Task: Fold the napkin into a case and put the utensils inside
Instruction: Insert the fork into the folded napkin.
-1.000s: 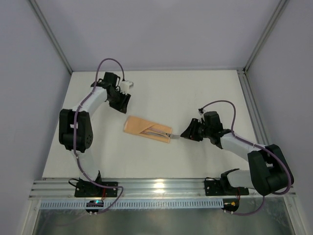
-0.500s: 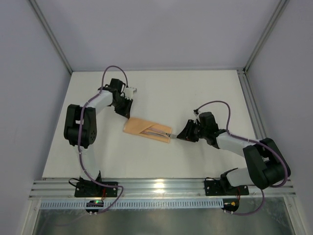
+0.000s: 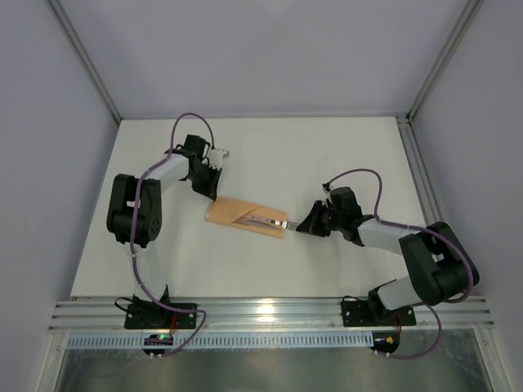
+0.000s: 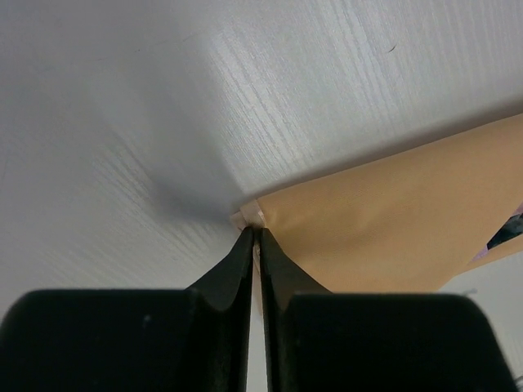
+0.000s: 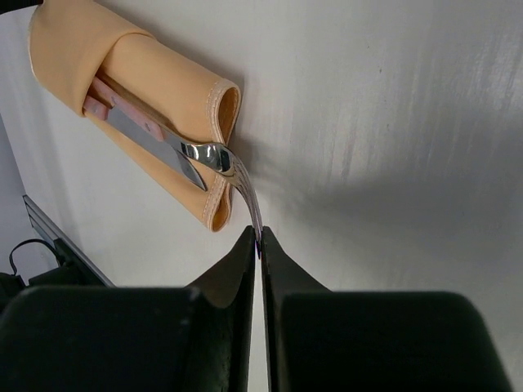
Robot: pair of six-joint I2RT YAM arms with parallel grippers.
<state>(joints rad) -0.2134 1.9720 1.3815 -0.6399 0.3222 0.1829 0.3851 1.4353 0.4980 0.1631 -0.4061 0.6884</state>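
Top external view: the case (image 3: 243, 214) lies around the middle of the bench (image 3: 343, 155), a little toward the left edge, with its open end facing right. Over the last second the left gripper (image 3: 211, 190) has swung in from nearer the far-left corner. It now sits at the case's far-left corner, and its wrist view shows the fingers closed on that cloth corner. The right gripper (image 3: 300, 226) has crept leftward, pinched shut on the tine tips of the fork (image 5: 243, 189). The fork's handle lies inside the pouch beside the knife (image 5: 151, 131). The left arm seems to be anchoring the cloth so the fork can be pushed fully home. The task looks nearly done.
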